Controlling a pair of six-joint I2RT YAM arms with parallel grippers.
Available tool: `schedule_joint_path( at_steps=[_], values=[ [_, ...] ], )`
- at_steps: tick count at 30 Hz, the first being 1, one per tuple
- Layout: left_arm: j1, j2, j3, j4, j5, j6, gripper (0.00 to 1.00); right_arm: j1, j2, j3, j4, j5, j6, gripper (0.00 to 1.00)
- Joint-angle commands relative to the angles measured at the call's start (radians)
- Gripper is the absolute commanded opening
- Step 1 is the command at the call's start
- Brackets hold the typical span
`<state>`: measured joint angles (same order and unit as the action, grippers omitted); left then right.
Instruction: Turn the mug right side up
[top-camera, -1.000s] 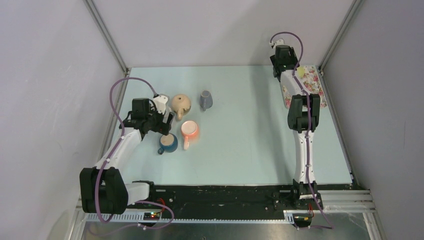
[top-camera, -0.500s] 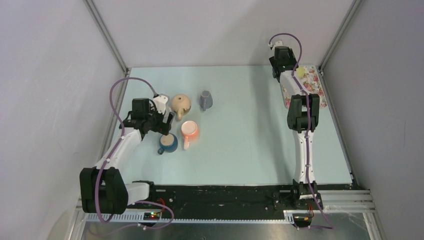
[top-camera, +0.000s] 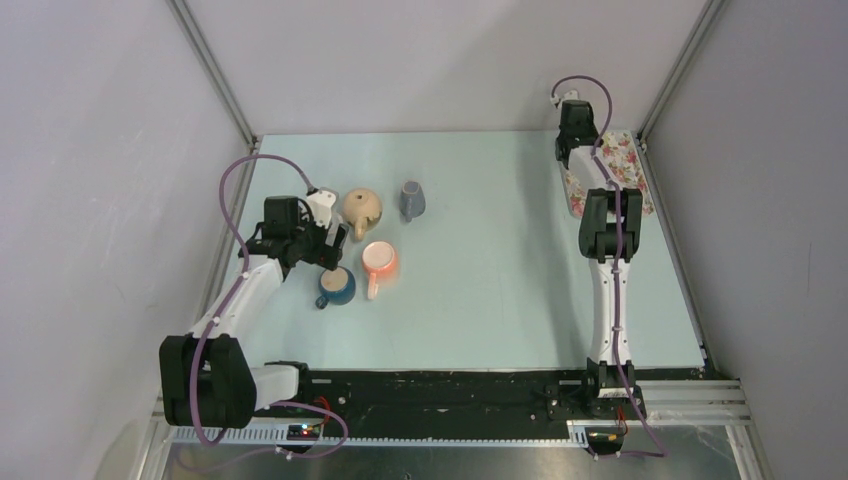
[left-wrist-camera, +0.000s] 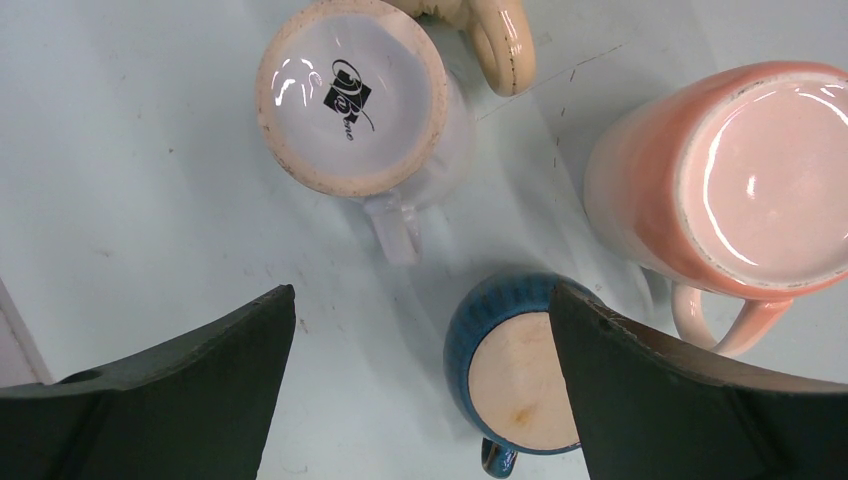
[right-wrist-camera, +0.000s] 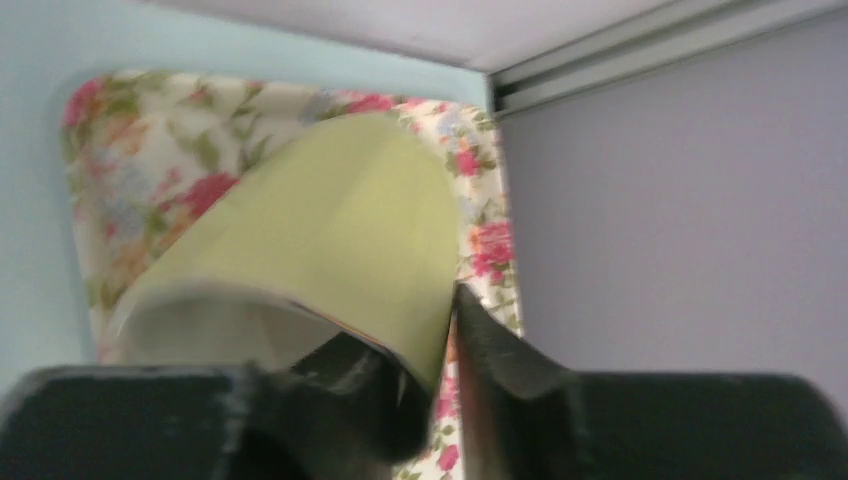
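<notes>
My right gripper (right-wrist-camera: 432, 330) is shut on the wall of a yellow-green mug (right-wrist-camera: 330, 210), one finger inside the rim and one outside. The mug lies on its side on the floral tray (right-wrist-camera: 110, 180), with its pale opening facing the camera. In the top view the right gripper (top-camera: 578, 128) is at the far right corner and the mug is hidden behind the arm. My left gripper (left-wrist-camera: 422, 300) stands open above upside-down mugs: a blue one (left-wrist-camera: 515, 375), a white one (left-wrist-camera: 350, 100) and a pink one (left-wrist-camera: 730, 190).
A tan mug (top-camera: 362, 208) and a grey mug (top-camera: 412, 200) stand behind the pink mug (top-camera: 380, 260) and the blue mug (top-camera: 337, 287). The floral tray (top-camera: 630, 165) lies against the right wall, with the cage post close behind it.
The right wrist has swung to the right over the tray and its fingers have closed on the mug's wall. The left arm has not moved.
</notes>
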<state>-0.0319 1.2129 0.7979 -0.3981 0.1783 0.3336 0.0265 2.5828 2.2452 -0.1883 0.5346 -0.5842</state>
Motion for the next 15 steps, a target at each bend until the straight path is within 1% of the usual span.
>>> schedule_joint_path(
  at_steps=[1,2,3,5,7,8,10,12,15],
  values=[
    [0.007,0.001,-0.005,0.03,-0.005,0.02,1.0,0.003,0.007,0.052,0.018,-0.001,0.002,0.09],
    [0.007,0.001,-0.005,0.03,-0.007,0.02,1.0,0.003,-0.004,0.052,0.01,0.001,0.008,0.01],
    [0.008,0.0,-0.005,0.03,-0.007,0.021,1.0,0.005,-0.012,0.052,0.002,-0.003,0.012,0.0],
    [0.008,-0.004,-0.006,0.03,-0.007,0.021,1.0,0.0,-0.048,0.052,-0.041,-0.031,0.046,0.0],
    [0.007,-0.008,-0.006,0.03,-0.006,0.02,1.0,-0.013,-0.094,0.07,-0.13,-0.109,0.131,0.0],
    [0.007,-0.012,-0.006,0.03,-0.006,0.019,1.0,-0.032,-0.123,0.092,-0.204,-0.174,0.204,0.0],
    [0.007,-0.015,-0.01,0.03,-0.003,0.02,1.0,-0.065,-0.155,0.121,-0.298,-0.262,0.289,0.0],
    [0.007,-0.02,-0.01,0.03,0.002,0.02,1.0,-0.087,-0.173,0.127,-0.36,-0.322,0.34,0.0],
    [0.007,-0.022,-0.01,0.031,0.012,0.02,1.0,-0.112,-0.17,0.134,-0.437,-0.368,0.386,0.0]
  ],
)
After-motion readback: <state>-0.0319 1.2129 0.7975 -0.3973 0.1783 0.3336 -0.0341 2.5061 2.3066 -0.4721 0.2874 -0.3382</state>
